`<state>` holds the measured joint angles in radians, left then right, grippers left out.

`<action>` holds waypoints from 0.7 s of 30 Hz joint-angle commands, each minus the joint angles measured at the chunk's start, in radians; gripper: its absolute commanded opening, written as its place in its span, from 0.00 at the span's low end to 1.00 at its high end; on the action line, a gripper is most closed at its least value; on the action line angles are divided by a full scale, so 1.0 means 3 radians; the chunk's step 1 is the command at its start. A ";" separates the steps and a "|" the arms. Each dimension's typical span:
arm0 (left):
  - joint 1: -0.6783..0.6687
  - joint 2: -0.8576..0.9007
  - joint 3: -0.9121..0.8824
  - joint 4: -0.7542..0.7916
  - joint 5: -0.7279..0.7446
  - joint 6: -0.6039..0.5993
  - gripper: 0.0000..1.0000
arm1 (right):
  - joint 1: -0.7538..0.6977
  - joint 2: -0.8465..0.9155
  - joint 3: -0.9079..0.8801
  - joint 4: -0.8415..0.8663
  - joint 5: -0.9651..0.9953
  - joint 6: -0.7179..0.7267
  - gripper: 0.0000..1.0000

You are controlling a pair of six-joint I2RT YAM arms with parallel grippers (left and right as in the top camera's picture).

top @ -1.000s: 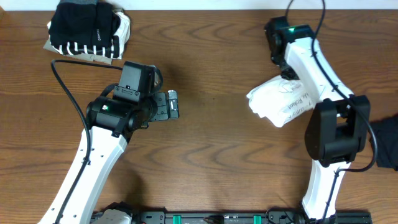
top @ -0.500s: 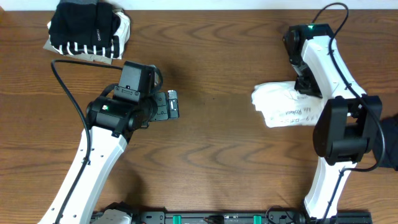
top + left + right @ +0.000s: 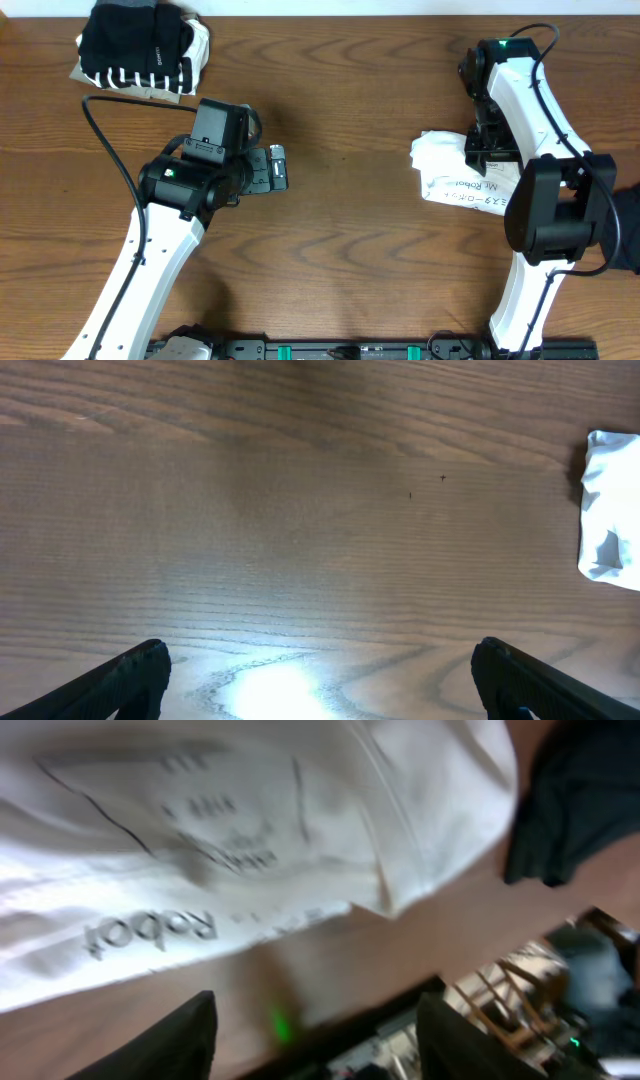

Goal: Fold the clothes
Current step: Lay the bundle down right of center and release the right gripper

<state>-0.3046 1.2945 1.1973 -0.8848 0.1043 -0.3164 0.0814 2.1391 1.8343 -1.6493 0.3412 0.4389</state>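
Right gripper [image 3: 490, 150]: released; in the right wrist view its two dark fingers [image 3: 190, 1040] stand apart with only bare wood between them, and no cloth is pinched.
Right gripper, place: directly above the white T-shirt [image 3: 450, 180], over the shirt's far right part as the overhead view shows it.
White T-shirt: a folded, somewhat rumpled bundle lying flat on the wooden table [image 3: 350, 250], on the right arm's side.
Lettering: small dark letters run along the shirt's near edge; the word "Robot" [image 3: 150, 932] can be read in the right wrist view.
Left gripper [image 3: 278, 165]: released, fingers spread wide over bare wood in the left wrist view, grasping nothing.
Left gripper, place: well apart from the white T-shirt, out to its left and pointed toward it; the shirt's edge [image 3: 608, 510] shows at the right border of the left wrist view.
Clothes pile [image 3: 140, 45]: a black piece and a black-and-white striped one lie on a beige one, far from the white T-shirt, at the table's far left corner.
Dark garment [image 3: 625, 235]: just beyond the white T-shirt's right side, at the picture's border; in the right wrist view it lies apart from the shirt's corner.
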 commanded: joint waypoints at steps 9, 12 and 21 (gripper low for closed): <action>0.0001 0.0024 -0.0008 -0.0003 -0.0038 0.0031 0.98 | -0.0469 -0.0300 0.0005 0.0587 -0.0320 -0.0048 0.29; 0.0001 0.0024 -0.0008 -0.0001 -0.0038 0.0029 0.98 | -0.0669 -0.0300 -0.0081 0.0655 -0.0666 -0.0151 0.11; 0.0001 0.0024 -0.0008 -0.0003 -0.0038 0.0029 0.98 | -0.1067 -0.0300 -0.0782 0.1514 -0.1920 -0.0694 0.06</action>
<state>-0.3046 1.2945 1.1973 -0.8845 0.1043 -0.3164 -0.2180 2.0651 1.6688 -1.2362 -0.0391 0.3157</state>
